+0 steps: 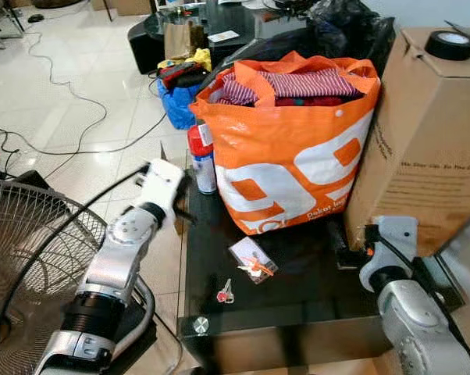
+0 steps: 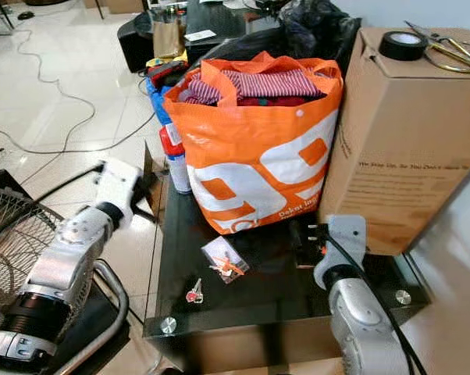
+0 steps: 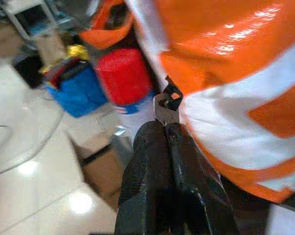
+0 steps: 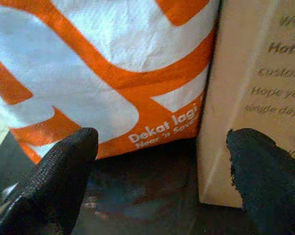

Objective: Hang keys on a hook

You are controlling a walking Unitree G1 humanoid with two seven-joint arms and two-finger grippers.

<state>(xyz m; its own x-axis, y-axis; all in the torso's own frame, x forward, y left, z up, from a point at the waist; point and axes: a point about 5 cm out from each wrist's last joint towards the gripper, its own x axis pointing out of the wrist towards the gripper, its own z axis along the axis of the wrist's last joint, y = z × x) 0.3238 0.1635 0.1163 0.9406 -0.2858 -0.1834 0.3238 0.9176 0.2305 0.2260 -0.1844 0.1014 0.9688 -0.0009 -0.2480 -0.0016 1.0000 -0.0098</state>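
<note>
Step in hand: a small metal key piece [image 3: 165, 106] is pinched between the pressed-together fingers of the left gripper [image 3: 165, 128], held off the table's left edge, near the spray can; no hook can be made out, so one is judged to need finding first.
How to do it well: the pinch should be kept firm and the arm carried clear of the bag.
Orange shopping bag [image 1: 297, 152]: stuffed with clothes, set at the far middle of the table.
Cardboard box [image 1: 426, 133]: to the right, touching the bag; a tape roll [image 1: 450, 44] is on top.
Black glass table [image 1: 297, 301]: the base for all of this.
Fan [image 1: 24, 258]: at near left, beside the left arm, judged an obstacle.
Right gripper [image 4: 162, 171]: fingers spread wide, nothing held, pointed at the gap between bag and box.
Spray can [image 1: 201, 156]: red-capped, left of the bag.
Small plastic packet [image 1: 252, 258]: at near middle of the table.
Red-headed key [image 1: 225, 293]: lying near-left of the packet.
</note>
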